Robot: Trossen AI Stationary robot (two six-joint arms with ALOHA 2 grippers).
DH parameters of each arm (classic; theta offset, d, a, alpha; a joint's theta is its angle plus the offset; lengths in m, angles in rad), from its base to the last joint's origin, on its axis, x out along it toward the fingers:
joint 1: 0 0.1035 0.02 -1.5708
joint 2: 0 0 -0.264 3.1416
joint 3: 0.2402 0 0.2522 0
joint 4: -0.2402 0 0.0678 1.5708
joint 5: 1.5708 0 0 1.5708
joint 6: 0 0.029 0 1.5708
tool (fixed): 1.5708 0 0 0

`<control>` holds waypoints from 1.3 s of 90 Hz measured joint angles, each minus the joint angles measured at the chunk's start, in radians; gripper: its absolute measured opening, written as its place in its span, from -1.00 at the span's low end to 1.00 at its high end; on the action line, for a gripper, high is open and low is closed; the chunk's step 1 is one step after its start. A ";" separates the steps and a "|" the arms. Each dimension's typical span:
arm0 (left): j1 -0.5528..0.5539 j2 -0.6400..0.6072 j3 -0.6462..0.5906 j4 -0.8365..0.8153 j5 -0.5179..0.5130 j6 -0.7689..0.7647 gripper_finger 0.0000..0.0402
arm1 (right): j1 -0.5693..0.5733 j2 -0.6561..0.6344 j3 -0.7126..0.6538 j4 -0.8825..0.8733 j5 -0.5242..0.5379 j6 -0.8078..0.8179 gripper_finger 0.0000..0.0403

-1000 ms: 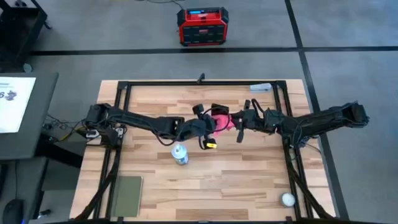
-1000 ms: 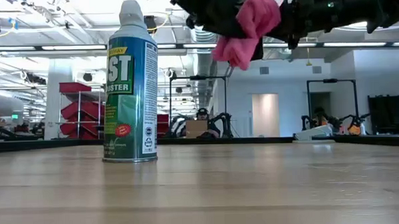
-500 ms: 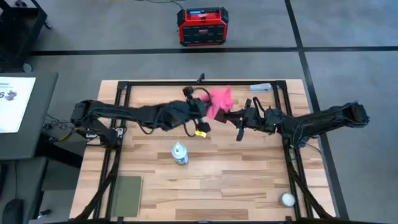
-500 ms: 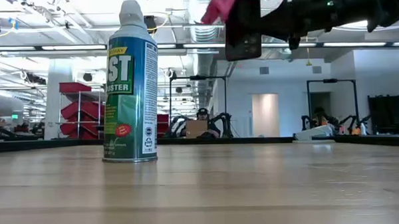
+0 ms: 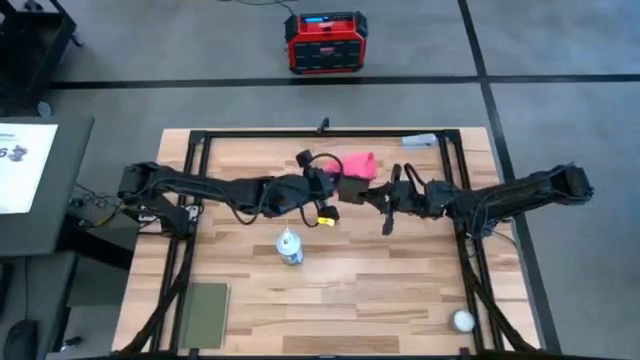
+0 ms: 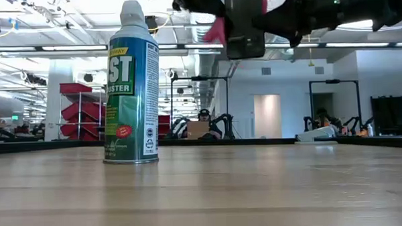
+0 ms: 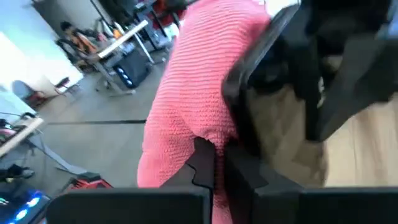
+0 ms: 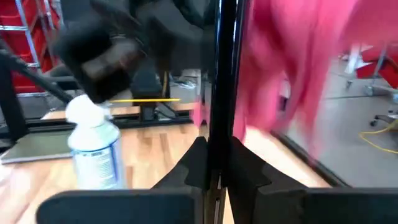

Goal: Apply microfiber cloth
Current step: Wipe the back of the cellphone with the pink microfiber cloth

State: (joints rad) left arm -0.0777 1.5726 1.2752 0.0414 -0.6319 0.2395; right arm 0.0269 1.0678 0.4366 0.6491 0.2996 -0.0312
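High above the table's middle, my left gripper (image 5: pixel 333 184) is shut on the bright pink microfiber cloth (image 5: pixel 358 165). The cloth lies against one flat face of a black phone (image 5: pixel 352 189). My right gripper (image 5: pixel 374 194) is shut on that phone and holds it in the air. In the low view the phone (image 6: pixel 245 24) stands upright, with the cloth (image 6: pixel 216 32) showing past its edge. The right wrist view shows the phone (image 8: pixel 219 74) edge-on, with the cloth (image 8: pixel 292 68) spread on one side of it. My left gripper pinches a bunched part of the cloth (image 7: pixel 186 146) between its two fingers, coming about level from the table's left. The cloth is clear of the table and spreads beyond the fingers against the phone's face (image 7: pixel 249 87). My right gripper pinches the phone's two flat faces at one end (image 8: pixel 216 146), coming level from the table's right. The phone points away along the fingers, thin edge toward the wrist camera, lifted clear of the table.
A blue-green spray can (image 5: pixel 290 247) stands upright on the table nearer the front, below the grippers. A dull green pad (image 5: pixel 205 312) lies at the near left, a white ball (image 5: pixel 462 320) at the near right. A black frame (image 5: pixel 320 135) rims the table.
My left gripper has carried the cloth toward the table's far edge and upward. The cloth, which hung as a lump below the grippers, has risen and now lies spread against the phone. My right gripper and the phone have hardly moved.
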 joint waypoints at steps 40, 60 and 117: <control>-0.109 -0.016 0.001 -0.088 -0.059 -0.062 -1.00 | -0.057 -0.018 0.000 -0.031 0.035 -0.011 -0.92; -0.108 -0.016 -0.014 -0.062 -0.086 -0.091 -1.00 | -0.057 -0.018 0.000 -0.020 0.022 -0.011 -0.92; -0.068 0.095 -0.182 0.450 -0.005 -0.089 -1.00 | -0.054 -0.018 0.001 0.040 0.018 0.004 -0.92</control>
State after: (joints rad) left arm -0.1452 1.6675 1.0935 0.4917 -0.6369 0.1500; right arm -0.0269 1.0500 0.4373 0.6892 0.3172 -0.0269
